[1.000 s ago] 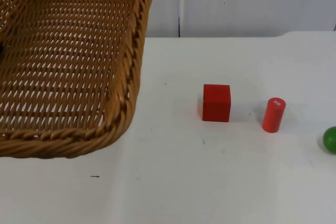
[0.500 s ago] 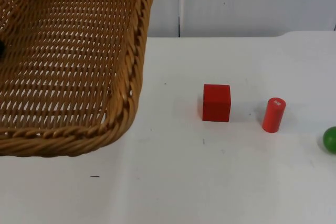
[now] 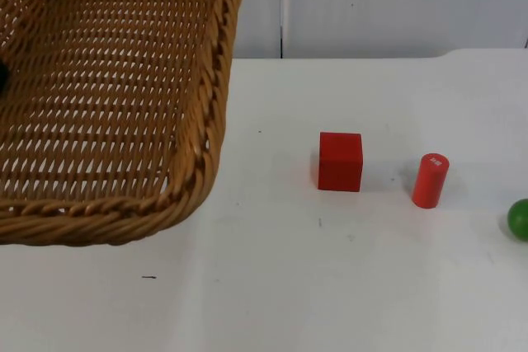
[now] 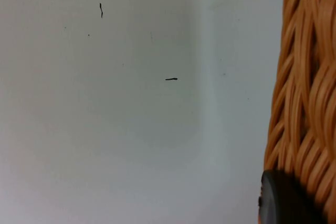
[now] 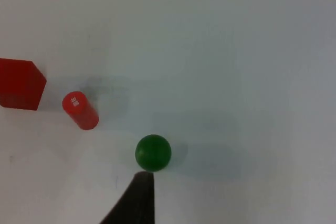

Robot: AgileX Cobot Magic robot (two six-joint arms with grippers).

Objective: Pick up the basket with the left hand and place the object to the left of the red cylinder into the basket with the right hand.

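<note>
Slightly shifted since a second ago, the woven wicker basket (image 3: pixel 107 113) hangs clamped in the left gripper (image 4: pixel 286 200); beyond the right gripper (image 5: pixel 137 203), fingers' state unclear, lie a smooth green ball (image 5: pixel 153 152), red cylinder (image 5: pixel 80 110) and cube (image 5: pixel 20 84).

A green ball (image 3: pixel 519 219) lies on the white table (image 3: pixel 330 286) near its right edge, apart from the other pieces. A small dark mark (image 3: pixel 148 277) sits on the table's near part. A grey partition wall (image 3: pixel 396 6) stands behind

Lab: white table (image 3: pixel 330 286), grey partition (image 3: pixel 396 6)
</note>
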